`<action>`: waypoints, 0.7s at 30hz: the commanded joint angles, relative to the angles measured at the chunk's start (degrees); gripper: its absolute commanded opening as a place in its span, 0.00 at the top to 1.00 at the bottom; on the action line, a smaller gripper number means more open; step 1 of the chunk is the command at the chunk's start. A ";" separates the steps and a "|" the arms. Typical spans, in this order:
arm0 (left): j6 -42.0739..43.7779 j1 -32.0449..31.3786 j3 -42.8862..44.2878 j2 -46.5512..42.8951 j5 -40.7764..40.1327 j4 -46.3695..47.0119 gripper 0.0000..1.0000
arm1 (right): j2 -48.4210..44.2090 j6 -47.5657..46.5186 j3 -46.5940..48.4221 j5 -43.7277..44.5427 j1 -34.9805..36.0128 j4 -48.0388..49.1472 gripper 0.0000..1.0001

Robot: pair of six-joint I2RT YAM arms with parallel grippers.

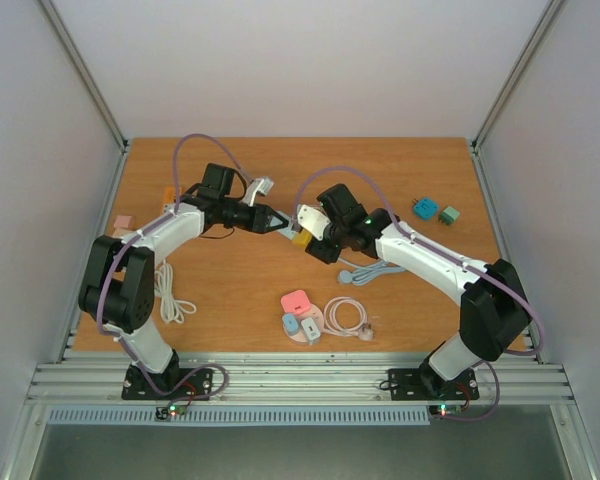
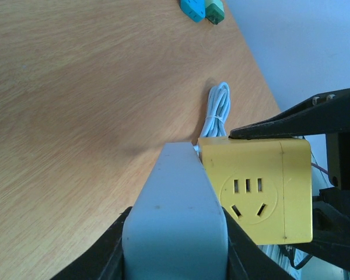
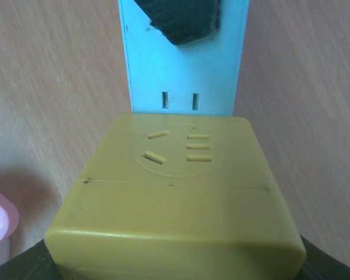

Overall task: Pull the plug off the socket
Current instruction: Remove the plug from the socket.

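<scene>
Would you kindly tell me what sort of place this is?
Likely a robot lab test cell: a wooden table boxed in by white walls, two arms bolted to aluminium rails, with adapters and a coiled cable laid out.

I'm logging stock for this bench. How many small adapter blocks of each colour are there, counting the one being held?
Yellow block: 1
Teal block: 1
Green block: 1
Pink block: 1
Light blue block: 1
White block: 1
Total: 6
The pink piece and orange piece at the left are too small to tell.
</scene>
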 commanded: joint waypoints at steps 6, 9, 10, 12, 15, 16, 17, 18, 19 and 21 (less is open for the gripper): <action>6.08 0.86 4.01 0.07 -0.03 -6.51 1.00 | -1.98 3.24 2.74 -2.56 -3.53 -1.51 0.99; 10.03 1.21 5.88 1.75 1.32 -10.28 0.99 | -2.13 0.44 1.56 -0.14 -1.89 -0.39 0.99; 11.54 1.31 6.37 2.22 1.94 -11.41 1.00 | -2.46 -0.51 0.92 0.64 -1.34 0.46 0.99; 13.93 1.48 7.33 2.96 2.96 -13.95 1.00 | -3.17 -1.33 -0.19 1.41 -0.48 2.10 0.99; 16.45 1.75 7.46 2.21 2.97 -15.46 0.99 | -3.55 0.39 0.12 1.77 -0.37 2.02 0.99; 16.60 1.96 7.13 1.56 2.71 -15.32 1.00 | -3.80 1.08 0.26 1.84 -0.42 2.07 0.99; 16.52 2.14 6.84 0.93 2.37 -15.07 1.00 | -4.06 1.78 0.24 1.73 -0.45 2.25 0.99; 16.42 2.24 6.47 0.19 2.08 -14.67 1.00 | -4.33 2.37 0.25 1.28 -0.57 2.27 0.99; 16.20 2.36 6.10 -0.43 1.70 -13.98 1.00 | -4.50 3.24 0.24 0.72 -0.84 2.34 0.99; 15.50 2.41 5.75 -1.14 1.02 -13.29 0.99 | -4.51 4.77 0.68 -1.23 -1.66 1.83 0.99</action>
